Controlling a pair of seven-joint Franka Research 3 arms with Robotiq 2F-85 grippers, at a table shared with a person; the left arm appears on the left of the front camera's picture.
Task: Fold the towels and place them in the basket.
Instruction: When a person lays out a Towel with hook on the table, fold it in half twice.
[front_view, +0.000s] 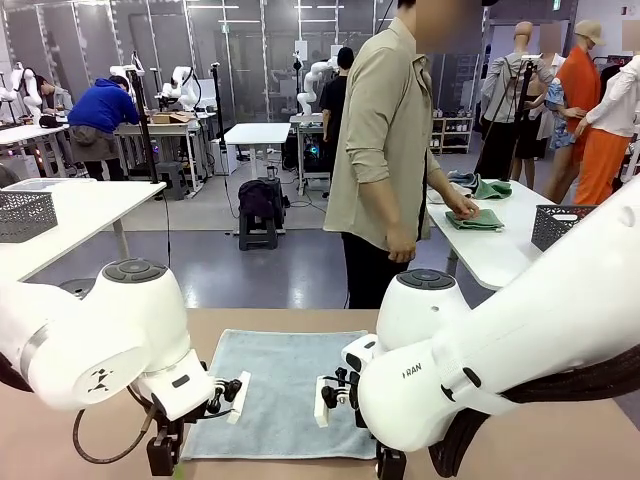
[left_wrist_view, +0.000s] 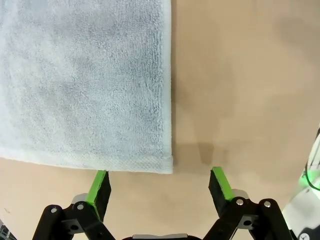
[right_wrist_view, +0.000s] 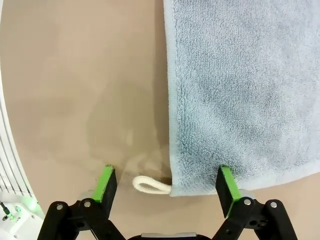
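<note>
One pale blue-grey towel (front_view: 285, 385) lies spread flat on the brown table between my two arms. My left gripper (left_wrist_view: 160, 177) hovers open over a near corner of the towel (left_wrist_view: 90, 85), its green pads straddling that corner. Over the other near corner my right gripper (right_wrist_view: 166, 175) is open too, one pad above the towel (right_wrist_view: 240, 90) and the other above bare table. A small white loop (right_wrist_view: 150, 186) sticks out from this corner. A dark grey lattice basket (front_view: 560, 225) stands on the white table at the right, another (front_view: 22, 215) on the left one.
A person (front_view: 385, 150) stands at the far edge, turned to the right-hand white table (front_view: 500, 255), a hand on a folded green cloth (front_view: 475, 218). Bare brown table (left_wrist_view: 250, 75) lies on both sides of the towel.
</note>
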